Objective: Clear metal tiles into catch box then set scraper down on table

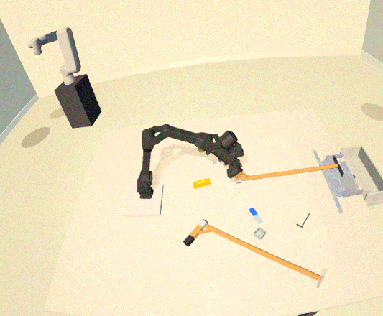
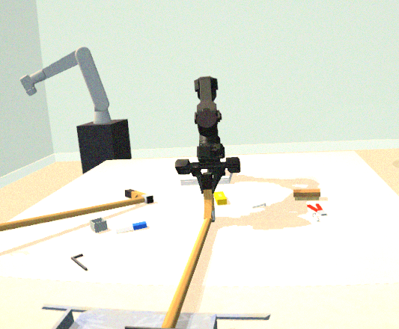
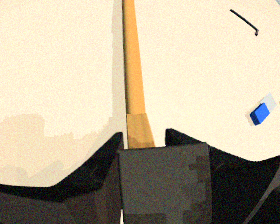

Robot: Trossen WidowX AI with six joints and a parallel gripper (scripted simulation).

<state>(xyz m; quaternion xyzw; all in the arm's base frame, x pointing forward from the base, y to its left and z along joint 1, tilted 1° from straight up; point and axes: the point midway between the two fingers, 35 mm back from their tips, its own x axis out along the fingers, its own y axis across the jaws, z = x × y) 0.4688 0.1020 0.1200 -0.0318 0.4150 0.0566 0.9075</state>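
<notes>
My gripper [image 1: 238, 175] [image 2: 207, 190] [image 3: 144, 136] is shut on the near end of the long scraper [image 1: 289, 172] [image 2: 191, 262] [image 3: 134, 65]. The orange handle reaches out to the steel bench plate [image 1: 334, 184] [image 2: 107, 320]. The scraper's dark blade [image 1: 338, 168] is over the plate's far part, towards the catch box. Whether it touches the plate I cannot tell. The grey open catch box [image 1: 377, 197] adjoins the plate's far end. I cannot make out any metal tile on the visible part of the plate or in the box; the blade and box walls hide some of both.
A second long-handled tool [image 1: 264, 253] [image 2: 62, 215] lies at the side. A yellow block [image 1: 201, 183] [image 2: 220, 198], blue-and-white piece [image 1: 254, 212], small grey box [image 1: 259, 233] and hex key [image 1: 304, 221] lie about. Red-handled pliers [image 2: 313, 208] and a brown block [image 2: 306, 194] are opposite.
</notes>
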